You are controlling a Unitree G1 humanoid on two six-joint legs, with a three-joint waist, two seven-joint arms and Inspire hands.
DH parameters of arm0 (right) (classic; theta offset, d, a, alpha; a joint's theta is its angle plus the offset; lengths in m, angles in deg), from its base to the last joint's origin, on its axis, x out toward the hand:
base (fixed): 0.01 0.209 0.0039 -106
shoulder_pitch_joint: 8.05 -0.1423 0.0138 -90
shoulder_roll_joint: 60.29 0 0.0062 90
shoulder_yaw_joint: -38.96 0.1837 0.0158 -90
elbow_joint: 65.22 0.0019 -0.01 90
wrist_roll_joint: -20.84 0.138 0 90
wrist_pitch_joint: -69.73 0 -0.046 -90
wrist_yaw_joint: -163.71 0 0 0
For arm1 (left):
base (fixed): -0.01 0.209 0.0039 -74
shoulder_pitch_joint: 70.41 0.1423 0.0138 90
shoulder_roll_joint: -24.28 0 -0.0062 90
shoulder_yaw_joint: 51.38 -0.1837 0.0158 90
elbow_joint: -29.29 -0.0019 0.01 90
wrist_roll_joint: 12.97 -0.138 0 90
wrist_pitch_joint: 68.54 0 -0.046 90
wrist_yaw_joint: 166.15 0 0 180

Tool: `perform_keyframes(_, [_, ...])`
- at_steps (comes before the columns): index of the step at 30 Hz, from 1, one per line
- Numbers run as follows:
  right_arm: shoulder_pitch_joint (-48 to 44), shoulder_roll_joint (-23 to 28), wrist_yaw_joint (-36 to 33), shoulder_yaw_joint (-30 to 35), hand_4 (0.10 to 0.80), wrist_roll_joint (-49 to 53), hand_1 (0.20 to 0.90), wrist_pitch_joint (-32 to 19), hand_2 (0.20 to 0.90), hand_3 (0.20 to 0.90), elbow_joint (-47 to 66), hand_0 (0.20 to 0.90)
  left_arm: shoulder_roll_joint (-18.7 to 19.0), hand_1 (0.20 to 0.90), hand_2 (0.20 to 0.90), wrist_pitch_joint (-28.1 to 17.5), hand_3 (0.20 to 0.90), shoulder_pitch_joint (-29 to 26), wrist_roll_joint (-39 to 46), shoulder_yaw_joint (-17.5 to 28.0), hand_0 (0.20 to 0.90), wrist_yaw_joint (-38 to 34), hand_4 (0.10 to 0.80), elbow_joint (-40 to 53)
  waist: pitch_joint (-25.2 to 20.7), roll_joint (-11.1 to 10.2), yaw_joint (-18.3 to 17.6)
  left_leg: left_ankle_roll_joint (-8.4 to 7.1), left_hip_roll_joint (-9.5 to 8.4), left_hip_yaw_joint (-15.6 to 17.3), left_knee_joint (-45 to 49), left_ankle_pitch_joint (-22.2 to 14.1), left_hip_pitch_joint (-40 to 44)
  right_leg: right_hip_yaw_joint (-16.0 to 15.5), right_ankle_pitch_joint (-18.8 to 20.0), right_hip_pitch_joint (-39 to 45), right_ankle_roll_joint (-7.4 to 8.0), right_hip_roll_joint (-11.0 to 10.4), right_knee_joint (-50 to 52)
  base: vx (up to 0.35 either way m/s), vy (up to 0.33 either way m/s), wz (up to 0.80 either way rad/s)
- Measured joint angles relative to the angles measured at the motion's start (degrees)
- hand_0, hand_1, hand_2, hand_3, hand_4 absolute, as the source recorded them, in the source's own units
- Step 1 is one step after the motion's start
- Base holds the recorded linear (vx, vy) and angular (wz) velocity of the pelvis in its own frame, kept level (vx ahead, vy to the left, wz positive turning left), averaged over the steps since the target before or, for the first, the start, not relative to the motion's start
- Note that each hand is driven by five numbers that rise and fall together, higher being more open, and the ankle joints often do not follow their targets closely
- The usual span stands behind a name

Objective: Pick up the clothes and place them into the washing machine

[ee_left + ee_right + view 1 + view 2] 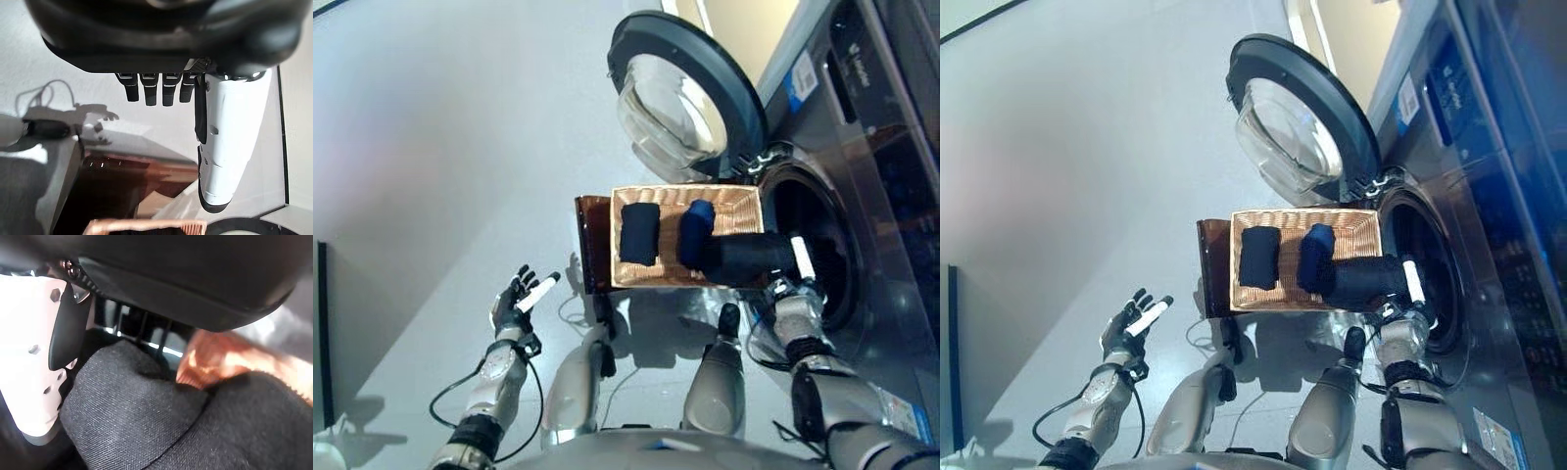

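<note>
My right hand [790,284] sits at the right of centre in the head views, at the right rim of the wicker basket [736,201], with its white-covered thumb pointing toward the dark mouth of the washing machine [813,245]. My wrist view shows the thumb lying along one side of a black rolled garment [749,259] and dark fingers beyond it, so I judge my hand is curled round that roll, holding it at the basket's right edge, just beside the drum opening.

The cloth looks finely woven, thick and soft. It should be light, should give under my fingers and should not slip much. A grip round the middle of the roll seems best, since taking it by an end would likely let it unroll and trail.

Further left in the basket lie a blue roll [695,233], touching the black one, and a darker navy roll [639,233] set apart from it. Above, in the upper middle of the frame, the round glass door [677,103] stands swung open.

My left hand [517,299] hangs in the lower left over the floor, fingers spread, holding nothing.
</note>
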Motion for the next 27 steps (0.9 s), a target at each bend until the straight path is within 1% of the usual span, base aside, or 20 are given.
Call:
perform_keyframes(2, [0.0, -1.2, 0.0, 0.1, 0.3, 4.1, 0.2, -1.8, 0.2, 0.2, 0.6, 0.2, -0.9, 0.9, 0.9, 0.0, 0.9, 0.0, 0.8, 0.0, 0.9, 0.0, 0.8, -0.9, -0.1, 0.2, 0.0, -0.01, 0.09, 0.0, -0.4, 0.2, 0.2, 0.0, 0.0, 0.0, -0.02, 0.0, 0.0, 0.021, 0.003, -0.01])
perform_keyframes(5, [-0.2, -2.7, 0.0, 1.3, 0.3, 7.7, 0.2, -4.3, 0.2, 0.2, 2.4, 0.2, -1.1, 0.9, 0.9, 0.3, 0.9, 0.4, 1.2, -0.2, 0.9, -0.1, 0.8, -1.1, -0.1, 0.2, 0.1, 0.04, -0.01, -0.1, -0.8, 0.4, 0.2, 0.0, 0.0, -0.1, -0.03, -0.1, 0.0, 0.0, 0.0, 0.0])
perform_keyframes(9, [-1.9, -2.6, -0.2, 2.6, 0.3, 10.0, 0.2, -8.2, 0.2, 0.2, 2.7, 0.2, -1.1, 0.9, 0.9, 0.3, 0.9, 0.4, 2.1, -0.2, 0.9, -0.3, 0.8, -1.1, -0.5, 0.8, 0.1, 0.12, -0.24, -0.2, -1.3, 0.5, 0.1, 0.0, 0.0, -0.2, -0.07, -0.3, 0.0, -0.002, 0.005, 0.02])
perform_keyframes(11, [-3.3, -2.5, -0.6, 4.3, 0.3, 10.6, 0.2, -9.9, 0.2, 0.2, 2.7, 0.2, -1.1, 0.9, 0.9, 0.3, 0.9, 0.4, 2.1, -0.5, 0.9, -0.4, 0.8, -1.0, -0.8, 1.3, 0.2, 0.12, -0.29, -0.2, -1.3, 0.5, 0.0, 0.0, -0.1, -0.4, -0.23, -0.3, 0.0, 0.0, 0.0, 0.0])
perform_keyframes(13, [-4.5, -2.3, -1.6, 4.6, 0.3, 10.6, 0.2, -11.0, 0.2, 0.2, 2.6, 0.2, -1.0, 0.9, 0.9, 0.1, 0.9, 0.4, 2.1, -1.2, 0.9, -0.5, 0.8, -0.9, -1.0, 1.7, 0.2, 0.1, -0.32, 0.0, -1.3, 0.5, -0.4, 0.0, -0.1, -1.0, -0.23, -0.3, 0.1, -0.02, 0.009, 0.0])
perform_keyframes(15, [-6.5, -1.2, -3.1, 4.7, 0.3, 10.7, 0.2, -11.9, 0.2, 0.2, 2.5, 0.2, -1.0, 0.9, 0.9, -0.1, 0.9, 0.4, 2.1, -2.6, 0.9, -0.4, 0.8, 0.3, -1.2, 2.5, 0.1, 0.14, -0.36, -0.1, -0.6, 0.6, -1.9, 0.1, -0.2, -2.4, -0.21, -0.4, 0.7, -0.066, 0.018, 0.03])
perform_keyframes(16, [-7.2, -0.8, -3.6, 4.7, 0.3, 10.7, 0.2, -11.9, 0.2, 0.2, 2.3, 0.2, -1.0, 0.9, 0.9, -0.1, 0.9, 0.3, 2.1, -2.6, 0.9, -0.4, 0.8, 0.7, -1.0, 2.7, 0.1, 0.18, -0.37, -0.1, -0.3, 0.5, -2.3, 0.2, -0.3, -3.0, 0.0, -0.5, 1.3, -0.049, 0.019, 0.06])
perform_keyframes(19, [-9.5, -0.2, -5.4, 6.3, 0.3, 10.6, 0.2, -12.0, 0.2, 0.2, 2.3, 0.2, -0.9, 0.9, 0.9, -0.3, 0.9, 0.2, 2.3, -2.7, 0.9, -0.4, 0.8, 2.0, -0.8, 3.0, 0.3, 0.15, -0.43, -0.2, 1.3, 0.3, -4.1, 0.9, -1.6, -5.5, -0.1, -0.8, 4.6, -0.038, 0.015, 0.07])
perform_keyframes(21, [-11.1, 0.2, -5.7, 7.7, 0.3, 10.7, 0.2, -12.5, 0.2, 0.2, 2.1, 0.2, -0.8, 0.9, 0.9, -0.3, 0.9, 0.1, 2.3, -2.8, 0.9, -0.3, 0.8, 2.5, 0.5, 3.1, 0.3, 0.13, -0.47, -0.3, 4.1, -1.0, -5.0, 1.4, -3.3, -6.5, -0.23, -1.4, 7.9, -0.017, 0.009, 0.1])
perform_keyframes(22, [-11.8, 0.4, -6.3, 8.1, 0.3, 10.7, 0.2, -13.1, 0.2, 0.2, 1.8, 0.2, -0.6, 0.9, 0.9, -0.3, 0.9, 0.1, 2.3, -2.8, 0.9, -0.3, 0.8, 2.6, 0.9, 3.2, 0.3, 0.1, -0.39, -0.5, 5.9, -1.7, -5.9, 1.7, -4.3, -7.4, -0.78, -1.5, 9.5, -0.018, 0.009, 0.09])
perform_keyframes(24, [-12.9, 1.0, -7.5, 8.8, 0.3, 10.5, 0.2, -13.4, 0.2, 0.2, 1.8, 0.2, -0.4, 0.9, 0.9, -0.3, 0.9, 0.1, 2.4, -2.8, 0.9, -0.4, 0.8, 2.8, 2.1, 3.3, 0.2, 0.02, -0.48, -0.8, 8.6, -2.7, -7.1, 2.2, -5.8, -8.7, -0.99, -1.9, 12.6, -0.011, 0.037, 0.1])
perform_keyframes(27, [-13.9, 2.6, -10.0, 10.3, 0.3, 10.5, 0.2, -14.4, 0.2, 0.2, 1.7, 0.2, 0.4, 0.9, 0.9, -0.3, 0.9, 0.5, 2.5, -3.6, 0.9, -0.4, 0.8, 3.4, 2.9, 3.6, 0.4, -0.15, -0.58, -0.9, 12.6, -4.4, -10.2, 3.0, -8.1, -12.3, -1.35, -3.0, 17.7, -0.003, 0.052, 0.15])
